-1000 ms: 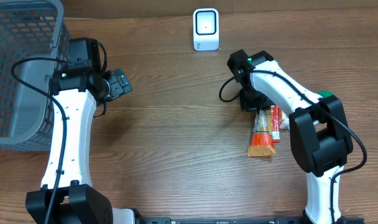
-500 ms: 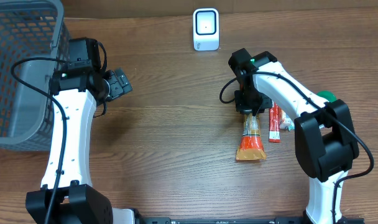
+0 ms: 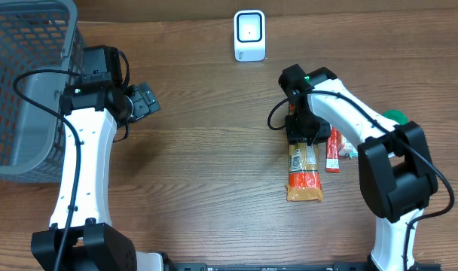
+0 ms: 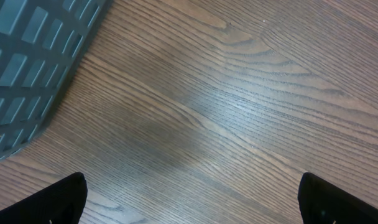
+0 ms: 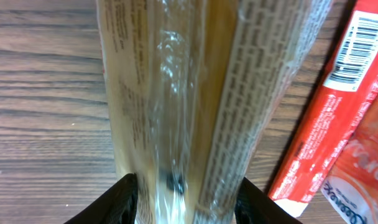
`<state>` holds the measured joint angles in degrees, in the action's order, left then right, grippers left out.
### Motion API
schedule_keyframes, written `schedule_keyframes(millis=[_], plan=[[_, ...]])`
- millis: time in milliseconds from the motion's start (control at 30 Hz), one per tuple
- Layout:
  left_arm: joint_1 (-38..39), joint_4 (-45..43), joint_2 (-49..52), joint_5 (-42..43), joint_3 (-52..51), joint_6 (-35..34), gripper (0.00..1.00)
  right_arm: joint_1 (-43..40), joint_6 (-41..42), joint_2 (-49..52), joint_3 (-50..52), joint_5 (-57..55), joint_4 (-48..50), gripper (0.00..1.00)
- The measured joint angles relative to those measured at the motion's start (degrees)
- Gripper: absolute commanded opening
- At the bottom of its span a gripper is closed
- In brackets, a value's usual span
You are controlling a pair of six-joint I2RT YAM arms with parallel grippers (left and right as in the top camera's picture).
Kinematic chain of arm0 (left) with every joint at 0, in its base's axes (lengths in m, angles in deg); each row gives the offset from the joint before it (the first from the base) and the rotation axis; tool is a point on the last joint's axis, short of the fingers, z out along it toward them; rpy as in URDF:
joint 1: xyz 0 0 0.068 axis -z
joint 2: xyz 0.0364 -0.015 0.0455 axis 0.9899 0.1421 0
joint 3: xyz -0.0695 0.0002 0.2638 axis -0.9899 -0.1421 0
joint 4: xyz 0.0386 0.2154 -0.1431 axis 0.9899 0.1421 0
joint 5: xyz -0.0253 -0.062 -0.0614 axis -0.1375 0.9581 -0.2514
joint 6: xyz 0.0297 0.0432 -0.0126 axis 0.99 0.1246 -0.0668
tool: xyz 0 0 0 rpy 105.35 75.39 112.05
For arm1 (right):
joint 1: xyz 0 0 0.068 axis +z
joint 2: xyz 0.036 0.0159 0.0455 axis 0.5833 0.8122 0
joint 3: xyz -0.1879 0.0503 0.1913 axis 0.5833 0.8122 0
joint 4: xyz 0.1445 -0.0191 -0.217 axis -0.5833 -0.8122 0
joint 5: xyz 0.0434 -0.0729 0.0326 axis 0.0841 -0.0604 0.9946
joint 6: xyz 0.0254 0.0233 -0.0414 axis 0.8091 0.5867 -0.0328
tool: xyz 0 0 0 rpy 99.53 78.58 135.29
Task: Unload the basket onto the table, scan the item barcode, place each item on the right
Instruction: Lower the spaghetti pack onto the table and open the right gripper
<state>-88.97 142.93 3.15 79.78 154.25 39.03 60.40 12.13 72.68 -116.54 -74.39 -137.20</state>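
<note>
Red packet [image 3: 333, 149] lies just beside the orange pouch [image 3: 304, 175], scanner [image 3: 249, 35] well apart.

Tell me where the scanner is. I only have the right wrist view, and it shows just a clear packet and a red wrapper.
Observer: The white scanner stands at the far edge of the table, beyond the right tool and a little to its left.
Operator: How does the packet lie?
Observer: The snack packet lies lengthwise, with its orange end toward the robot's base and its middle between the right tool's fingers.
Operator: And the other arm?
Observer: The left tool hangs open over bare wood beside a grey basket, holding nothing.
</note>
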Motion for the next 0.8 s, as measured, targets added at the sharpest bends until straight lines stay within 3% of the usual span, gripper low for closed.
schedule_keyframes(millis=[400,500,533,600,633,800], plan=[[0.00,0.00,0.00,0.02,0.00,0.00,1.00,-2.58,-0.02,-11.02,0.07,-0.33,-0.94,0.54],[0.00,0.00,0.00,0.02,0.00,0.00,1.00,-2.67,0.00,-10.99,0.26,-0.26,-1.44,0.50],[0.00,0.00,0.00,0.00,0.00,0.00,1.00,-2.67,-0.02,-10.99,0.26,-0.15,-1.55,0.56],[0.00,0.00,0.00,0.02,0.00,0.00,1.00,-2.64,0.26,-10.99,0.28,-0.04,-1.42,0.91],[0.00,0.00,0.00,0.02,0.00,0.00,1.00,-2.64,0.11,-10.99,0.28,0.07,-1.44,1.00],[0.00,0.00,0.00,0.02,0.00,0.00,1.00,-2.64,-0.02,-10.99,0.28,0.09,-1.40,1.00]])
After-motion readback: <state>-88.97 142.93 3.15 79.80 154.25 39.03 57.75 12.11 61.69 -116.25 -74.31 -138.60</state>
